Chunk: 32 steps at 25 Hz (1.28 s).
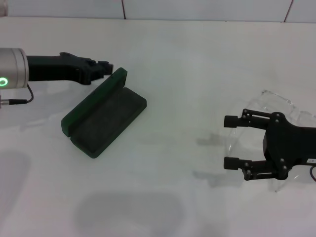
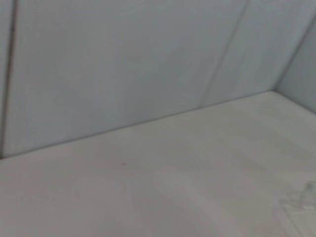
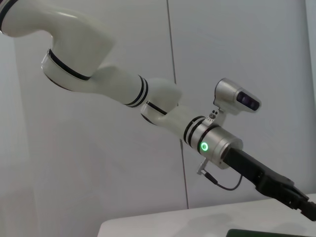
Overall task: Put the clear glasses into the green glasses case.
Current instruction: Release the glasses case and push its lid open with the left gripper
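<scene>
**A:** Right gripper (image 1: 232, 141) first?

**B:** Low on the right side of the head view, two black fingers (image 1: 236, 121) spread wide apart, pointing left toward the table's middle. Released, nothing between them. Black palm block just behind, reaching to the picture's right edge.

**A:** And the clear glasses (image 1: 281, 101)?

**B:** On the white table (image 1: 187, 74), directly under and behind that gripper. Curved transparent lens showing above the upper finger and past the palm; a thin clear edge also below the lower finger. Mostly covered by the gripper body. Touching or just hovering above: cannot tell.

**A:** Left gripper (image 1: 107, 67)?

**B:** Upper left, black, stretched out level from a silver wrist with a green ring light. Tip right at the far end of the raised lid. Jaws open or clenched: cannot tell. Seen again in the right wrist view (image 3: 308, 207), at the end of a long white arm against a pale wall.

**A:** The green glasses case (image 1: 106, 121)?

**B:** Left of centre, lying open and slanted. Dark lined tray facing up, lid standing along its far-left long side. Well apart from the glasses, with bare table between. A sliver of its green edge (image 3: 266, 232) at the bottom of the right wrist view.

**A:** Left wrist view?

**B:** Only pale wall, table surface, and a faint clear shape at the lower right corner, too blurred to name.
</scene>
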Each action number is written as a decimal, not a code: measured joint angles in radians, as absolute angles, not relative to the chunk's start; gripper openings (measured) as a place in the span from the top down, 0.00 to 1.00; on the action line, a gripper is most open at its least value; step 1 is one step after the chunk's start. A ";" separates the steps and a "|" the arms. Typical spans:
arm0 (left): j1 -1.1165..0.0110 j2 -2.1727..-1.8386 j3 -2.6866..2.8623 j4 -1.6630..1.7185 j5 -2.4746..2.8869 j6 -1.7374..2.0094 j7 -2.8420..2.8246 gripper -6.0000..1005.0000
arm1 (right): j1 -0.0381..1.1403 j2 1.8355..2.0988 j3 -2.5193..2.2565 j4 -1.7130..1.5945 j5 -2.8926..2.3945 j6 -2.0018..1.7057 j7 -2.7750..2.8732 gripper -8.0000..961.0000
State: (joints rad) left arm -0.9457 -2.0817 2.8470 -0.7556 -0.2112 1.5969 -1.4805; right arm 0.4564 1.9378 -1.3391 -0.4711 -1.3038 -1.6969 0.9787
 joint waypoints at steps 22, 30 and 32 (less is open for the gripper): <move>-0.909 -2.092 2.847 -0.799 -0.131 1.604 -1.437 0.42 | 0.465 1.943 -1.339 -0.475 -1.304 -1.696 0.954 0.14; -0.915 -2.093 2.847 -0.761 -0.101 1.531 -1.436 0.43 | 0.471 1.945 -1.339 -0.477 -1.304 -1.689 0.954 0.14; -0.915 -2.092 2.847 -0.747 -0.100 1.499 -1.435 0.44 | 0.471 1.945 -1.340 -0.477 -1.304 -1.684 0.954 0.14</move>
State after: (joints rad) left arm -0.9150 -2.0921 2.8470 -0.7472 -0.0996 1.4986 -1.4345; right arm 0.4710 1.9448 -1.3399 -0.4771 -1.3038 -1.6841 0.9538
